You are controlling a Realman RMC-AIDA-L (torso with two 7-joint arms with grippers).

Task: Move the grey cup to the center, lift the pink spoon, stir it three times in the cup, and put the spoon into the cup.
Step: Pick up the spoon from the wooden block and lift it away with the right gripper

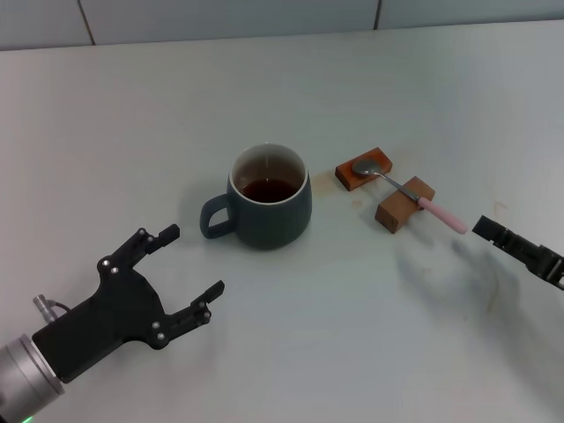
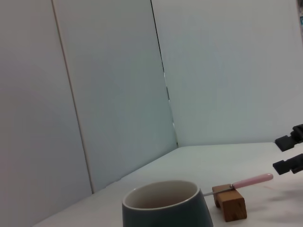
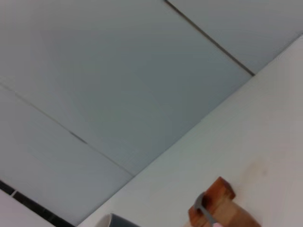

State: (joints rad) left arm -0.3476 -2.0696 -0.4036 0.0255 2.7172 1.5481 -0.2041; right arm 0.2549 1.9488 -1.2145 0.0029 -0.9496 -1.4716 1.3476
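Left claw [image 1: 192, 275]: hovered low over the white bench [image 1: 291, 352], fingers spread apart, clear of the cup's handle.
Grey cup [image 1: 269, 198]: stood upright near the bench's middle; rounded slate-grey ceramic, white inside, loop handle toward the left claw, dark brown liquid in it.
Wooden blocks [image 1: 363, 169]: two brown blocks just beside the cup.
Pink spoon [image 1: 410, 194]: lay across both blocks, metal bowl on the nearer-cup block, pale pink handle overhanging.
Right claw [image 1: 520, 247]: near the handle's tip, not touching; fingers spread apart.

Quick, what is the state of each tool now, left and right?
Left tool: open, holding nothing, near the grey cup's handle.
Right tool: open, holding nothing, close to the pink spoon's handle end.
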